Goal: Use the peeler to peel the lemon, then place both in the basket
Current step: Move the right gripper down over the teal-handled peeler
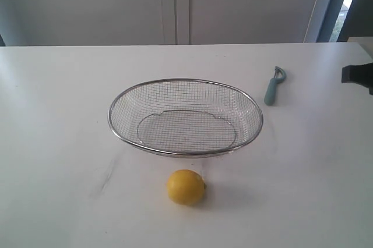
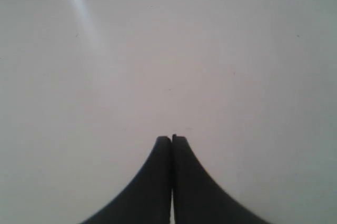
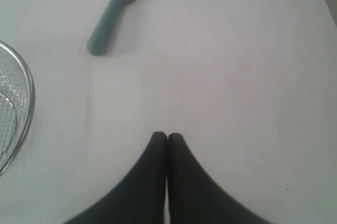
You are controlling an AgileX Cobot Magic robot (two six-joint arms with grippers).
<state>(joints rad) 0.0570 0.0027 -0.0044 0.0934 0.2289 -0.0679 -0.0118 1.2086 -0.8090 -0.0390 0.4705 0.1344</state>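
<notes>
Closest to the lens in each wrist view are the claws. The left claw and the right claw are both pinched fully closed with nothing in them, hanging over bare table.

Biggest thing on the table is the basket, dead centre of the exterior frame and empty. It's wire mesh, so I'd guess light and stiff. It doesn't need grabbing, but a bump on the rim would probably slide it.

Lemon sits lower centre, just below the basket's front rim and not touching it, with its nub pointing to the right. I'd expect it to be firm, a bit heavy for its size, and waxy, so it'll likely roll or squirt out of a lazy pinch. Best bet is to grip across the fat middle, leaving plenty of skin exposed for peeling.

Peeler is smallest. It lies flat to the right of the basket, a bit apart from it, with the blade loop toward the top of the frame. In the right wrist view it's at upper left. It looks light, rigid and low to the table, so take it mid-handle, not by the blade. The right claw seems the natural one for it, and both claws have to open first.
</notes>
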